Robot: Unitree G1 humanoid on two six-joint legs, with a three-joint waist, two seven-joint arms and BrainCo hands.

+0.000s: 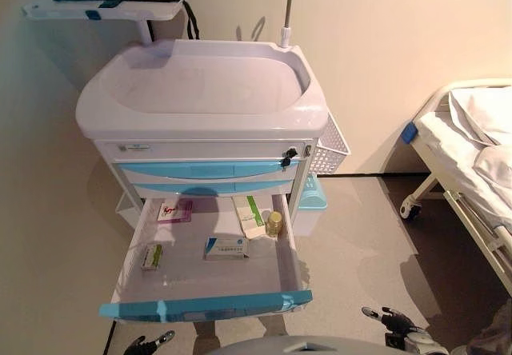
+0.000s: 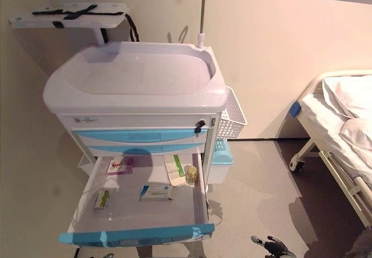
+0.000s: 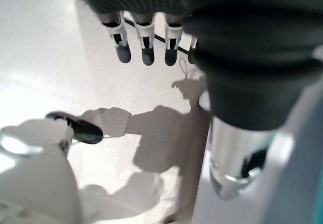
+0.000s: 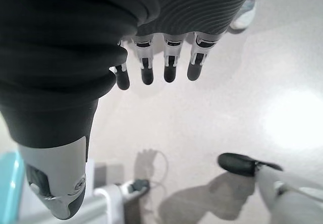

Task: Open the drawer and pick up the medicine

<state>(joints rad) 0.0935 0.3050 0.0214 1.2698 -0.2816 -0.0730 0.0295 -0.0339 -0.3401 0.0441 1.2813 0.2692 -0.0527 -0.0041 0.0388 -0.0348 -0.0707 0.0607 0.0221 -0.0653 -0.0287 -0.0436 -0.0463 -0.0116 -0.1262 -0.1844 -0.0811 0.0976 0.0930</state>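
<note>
The cart's bottom drawer (image 1: 206,305), with a blue front, stands pulled wide open. Inside lie a small amber bottle (image 1: 274,224), a white and green box (image 1: 249,215), a white and blue box (image 1: 226,247), a pink packet (image 1: 174,210) and a small green packet (image 1: 152,256). My left hand (image 1: 148,341) hangs low in front of the drawer's left corner, fingers (image 3: 146,47) straight and empty. My right hand (image 1: 392,319) hangs low to the right of the drawer, fingers (image 4: 169,62) straight and empty. Neither hand touches the drawer.
The white cart (image 1: 200,83) has two shut blue drawers above, with a key (image 1: 290,155) in the lock. A wire basket (image 1: 330,149) and a blue bin (image 1: 314,195) hang on its right side. A hospital bed (image 1: 472,155) stands at the right. An IV pole (image 1: 286,11) rises behind.
</note>
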